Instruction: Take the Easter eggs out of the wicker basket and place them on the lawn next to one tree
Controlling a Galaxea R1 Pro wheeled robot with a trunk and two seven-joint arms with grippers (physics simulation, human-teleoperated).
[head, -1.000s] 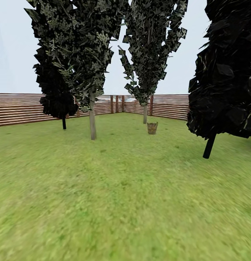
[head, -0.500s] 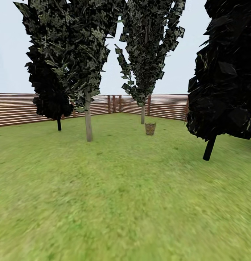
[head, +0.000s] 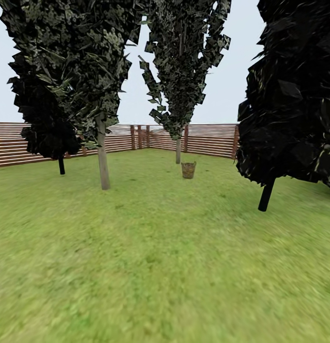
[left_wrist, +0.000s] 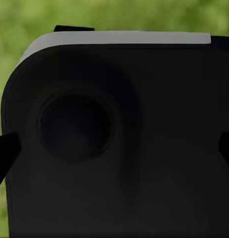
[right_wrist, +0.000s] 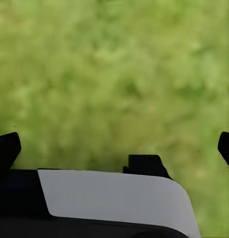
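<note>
The wicker basket stands small and far off on the lawn, just in front of a tree with a pale trunk. A second pale-trunked tree rises nearer, to the left. The Easter eggs are hidden; at this distance the basket's inside cannot be made out. In the left wrist view my left gripper is open, its dark fingertips at the picture's edges over a black robot part. My right gripper is open over grass, with nothing between its fingertips.
A black conifer with a dark leaning stem stands at the right. Another dark conifer is at the left. A brown slat fence rings the garden at the back. Open grass lies between me and the basket.
The whole picture has shifted left and the trees loom larger, so the camera has advanced and turned slightly right. Nothing in the garden itself has moved.
</note>
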